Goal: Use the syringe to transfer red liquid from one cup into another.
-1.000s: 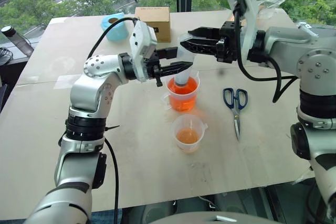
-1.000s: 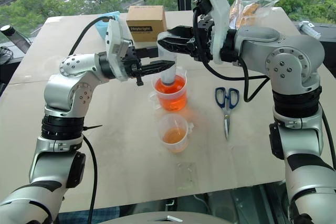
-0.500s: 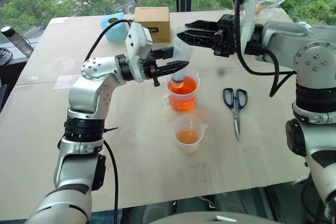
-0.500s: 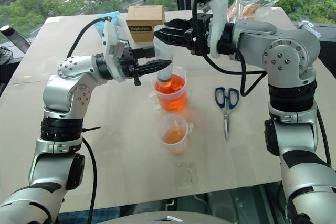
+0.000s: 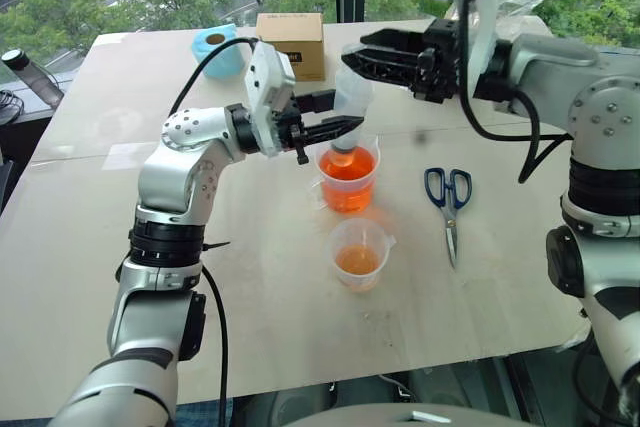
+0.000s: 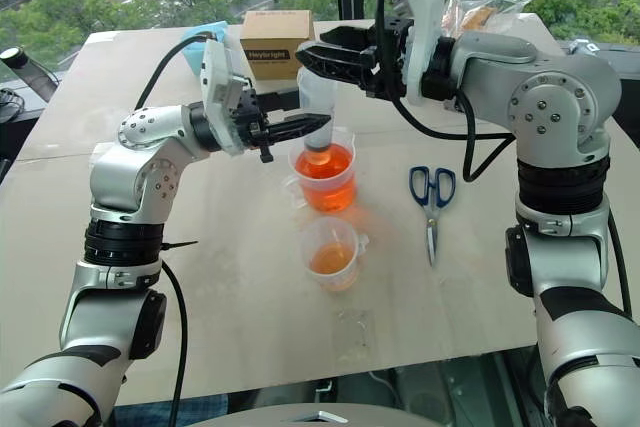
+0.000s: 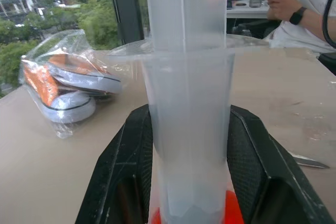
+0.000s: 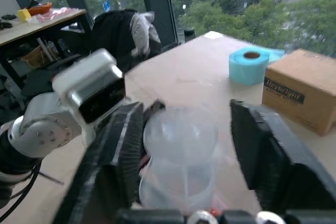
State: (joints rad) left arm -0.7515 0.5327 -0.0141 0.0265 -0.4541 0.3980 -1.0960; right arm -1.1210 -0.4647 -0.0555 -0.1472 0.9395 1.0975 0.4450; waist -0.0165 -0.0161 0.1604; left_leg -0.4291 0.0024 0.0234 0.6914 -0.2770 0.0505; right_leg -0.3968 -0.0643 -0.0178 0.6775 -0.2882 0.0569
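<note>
Liquid already sits in both cups: the wide handled cup (image 5: 349, 178) is well filled with the red liquid (image 5: 350, 166), and the smaller cup (image 5: 359, 254) nearer me holds a shallow orange layer, so I judge part of the transfer done and more left to draw. My left gripper (image 5: 338, 128) is clamped on the syringe (image 5: 350, 107), which stands upright with its tip in the wide cup. My right gripper (image 8: 184, 150) has its fingers spread wide on either side of the plunger top, gripping nothing.
</note>
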